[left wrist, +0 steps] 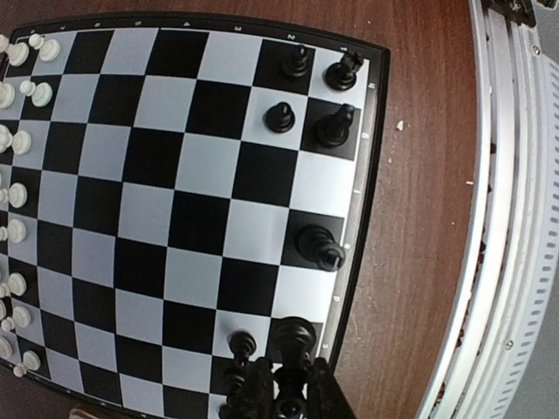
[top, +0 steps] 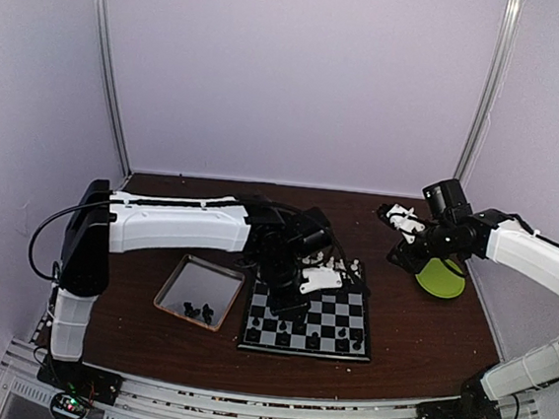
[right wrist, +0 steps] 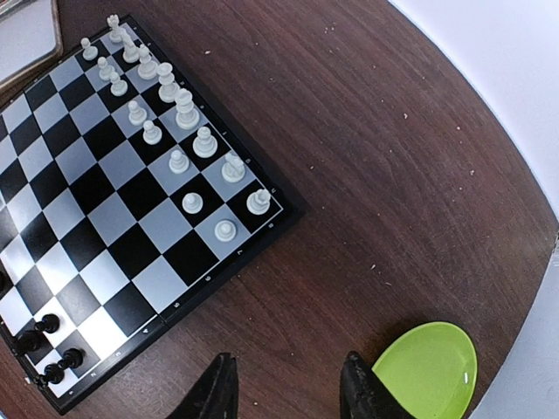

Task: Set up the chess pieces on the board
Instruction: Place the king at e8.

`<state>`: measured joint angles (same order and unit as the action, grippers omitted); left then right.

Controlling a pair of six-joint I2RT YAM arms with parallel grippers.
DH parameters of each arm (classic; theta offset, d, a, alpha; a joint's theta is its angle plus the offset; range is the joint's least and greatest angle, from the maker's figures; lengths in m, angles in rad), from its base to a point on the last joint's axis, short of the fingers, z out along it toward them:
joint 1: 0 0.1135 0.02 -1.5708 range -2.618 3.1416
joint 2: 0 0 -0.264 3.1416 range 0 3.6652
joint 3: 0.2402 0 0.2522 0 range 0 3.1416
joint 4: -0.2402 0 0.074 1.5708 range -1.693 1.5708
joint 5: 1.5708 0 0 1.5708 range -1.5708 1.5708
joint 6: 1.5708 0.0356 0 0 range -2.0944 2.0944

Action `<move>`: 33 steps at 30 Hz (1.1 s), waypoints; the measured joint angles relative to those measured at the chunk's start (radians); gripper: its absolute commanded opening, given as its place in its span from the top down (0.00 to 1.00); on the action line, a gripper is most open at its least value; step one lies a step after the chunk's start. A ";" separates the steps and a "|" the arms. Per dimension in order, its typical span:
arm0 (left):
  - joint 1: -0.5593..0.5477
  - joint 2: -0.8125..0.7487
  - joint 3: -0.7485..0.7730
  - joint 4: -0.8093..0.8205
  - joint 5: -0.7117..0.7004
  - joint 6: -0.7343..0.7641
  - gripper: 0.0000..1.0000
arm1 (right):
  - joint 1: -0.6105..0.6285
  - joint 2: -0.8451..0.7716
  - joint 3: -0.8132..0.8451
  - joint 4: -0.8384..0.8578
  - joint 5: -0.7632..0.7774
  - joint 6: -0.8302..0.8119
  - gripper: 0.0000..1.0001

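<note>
We see the board [top: 334, 314] lying on the table [top: 416, 332] just ahead of the arm bases. The white pieces [right wrist: 175, 131] stand in two rows along its far edge, at 12 o'clock in the top view. A few black pieces [left wrist: 334, 127] stand along the near edge at 6 o'clock, with gaps between them.

The left end effector [left wrist: 291, 388] hangs low over the left part of the board. Its fingers [left wrist: 258, 393] are drawn close around a black piece [left wrist: 293, 336], whose round base shows just above them. Another black man stands just beside it, at 9 o'clock in the wrist view.

At 9 o'clock of the board lies a metal tray [top: 178, 284], with more black men [top: 198, 311] gathered in its near corner.

The right end effector [right wrist: 288, 384] is raised above bare table at about 1 o'clock of the board. Its jaws are spread wide and hold nothing. A green plate [right wrist: 428, 367] lies just beside it, at about 2 o'clock of the board.
</note>
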<state>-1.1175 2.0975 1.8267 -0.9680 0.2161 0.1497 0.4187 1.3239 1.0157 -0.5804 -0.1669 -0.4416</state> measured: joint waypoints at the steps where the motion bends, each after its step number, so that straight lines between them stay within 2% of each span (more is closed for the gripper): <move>1: -0.005 0.013 0.009 -0.002 -0.008 0.012 0.88 | -0.006 0.000 0.003 0.000 -0.013 0.007 0.60; 12: -0.037 0.100 0.099 -0.069 -0.066 0.089 0.88 | -0.024 0.000 0.010 0.000 -0.074 0.031 0.60; 33: -0.058 0.161 0.141 -0.110 -0.078 0.108 0.88 | -0.024 0.000 0.010 -0.010 -0.095 0.026 0.60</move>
<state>-1.1755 2.2585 1.9678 -1.0779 0.1379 0.2573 0.3950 1.3243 1.0260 -0.5903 -0.2619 -0.4152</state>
